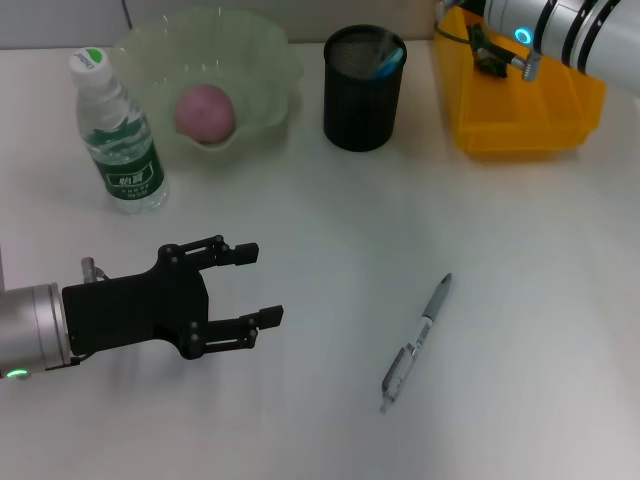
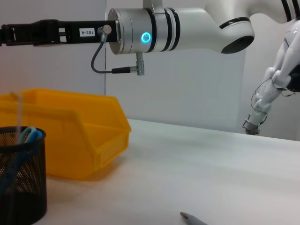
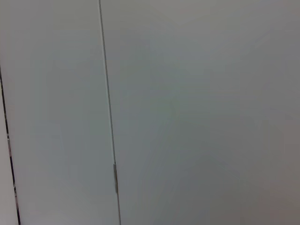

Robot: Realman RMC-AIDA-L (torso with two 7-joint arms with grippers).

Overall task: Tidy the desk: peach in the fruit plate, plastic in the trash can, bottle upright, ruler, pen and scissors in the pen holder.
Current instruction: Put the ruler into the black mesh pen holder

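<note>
A grey pen [image 1: 418, 340] lies on the white desk, right of my left gripper [image 1: 264, 285], which hovers low at the front left, open and empty. The pen's tip [image 2: 192, 218] shows in the left wrist view. The peach [image 1: 205, 112] sits in the green fruit plate [image 1: 262, 45]. Left of the plate, the bottle [image 1: 118, 135] stands upright. The black mesh pen holder [image 1: 363, 88] holds blue-handled scissors [image 2: 27, 135] and a clear ruler [image 2: 18, 110]. My right arm [image 1: 560, 30] hangs over the yellow trash can [image 1: 520, 105]. The plastic is in the trash can.
The trash can stands at the back right, the pen holder in the back middle. Bare desk lies between my left gripper and the pen. The right wrist view shows only a grey wall.
</note>
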